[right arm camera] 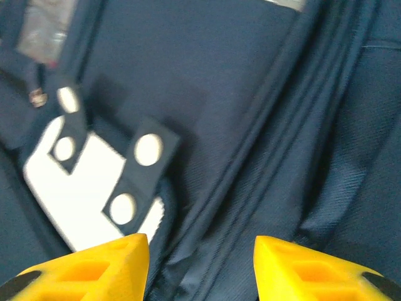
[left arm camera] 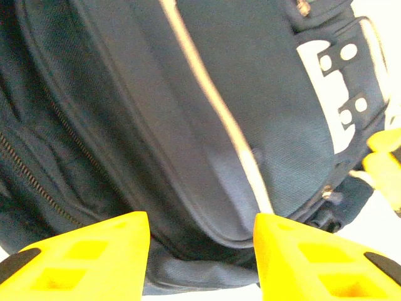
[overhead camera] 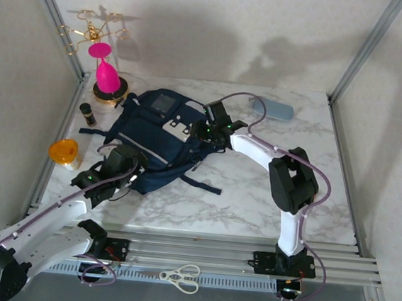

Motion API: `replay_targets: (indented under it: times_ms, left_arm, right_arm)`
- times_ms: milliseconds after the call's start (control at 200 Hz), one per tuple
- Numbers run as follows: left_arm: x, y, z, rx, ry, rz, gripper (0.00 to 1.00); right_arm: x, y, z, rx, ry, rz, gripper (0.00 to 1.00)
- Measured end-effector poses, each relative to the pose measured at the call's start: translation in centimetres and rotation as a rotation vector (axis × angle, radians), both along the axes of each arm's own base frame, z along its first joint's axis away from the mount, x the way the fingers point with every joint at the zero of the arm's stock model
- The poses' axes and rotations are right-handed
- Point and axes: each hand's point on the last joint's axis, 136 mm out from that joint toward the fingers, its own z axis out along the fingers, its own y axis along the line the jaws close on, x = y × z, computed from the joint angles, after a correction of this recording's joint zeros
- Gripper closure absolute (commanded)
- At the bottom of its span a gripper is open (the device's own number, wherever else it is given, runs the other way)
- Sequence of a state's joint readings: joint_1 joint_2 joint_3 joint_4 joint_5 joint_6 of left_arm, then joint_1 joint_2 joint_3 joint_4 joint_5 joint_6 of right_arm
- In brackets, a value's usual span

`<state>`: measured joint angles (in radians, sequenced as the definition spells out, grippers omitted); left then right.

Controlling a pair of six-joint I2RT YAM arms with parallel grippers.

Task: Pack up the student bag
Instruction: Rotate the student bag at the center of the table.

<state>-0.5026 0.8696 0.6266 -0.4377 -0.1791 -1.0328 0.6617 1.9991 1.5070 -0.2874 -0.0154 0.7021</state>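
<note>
l hand point(left arm camera: 200, 221) & r hand point(right arm camera: 200, 242) jaws apart at student bag point(overhead camera: 152, 140); its long axis near-far, top prob. far end.

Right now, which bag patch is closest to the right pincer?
The white buckle patch on the student bag, close beside the right pincer; the grey square patch lies farther off, toward the bag's far end.

Navy student bag point(overhead camera: 152, 135) with grey piping lies front-up on the table point(overhead camera: 253, 198).
</note>
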Motion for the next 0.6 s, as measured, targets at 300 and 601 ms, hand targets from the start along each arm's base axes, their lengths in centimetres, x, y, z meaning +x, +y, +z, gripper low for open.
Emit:
replay_targets:
  times_ms: [300, 601]
  left_arm:
    - [1.2, -0.7, 0.0, 0.055, 0.009, -0.046, 0.51]
    - [3.8, -3.1, -3.1, 0.080, 0.065, -0.121, 0.54]
  right_arm:
    - [1.4, -0.1, -2.9, -0.054, 0.090, -0.089, 0.59]
    - [2.1, 0.3, -2.3, 0.057, 0.084, -0.120, 1.00]
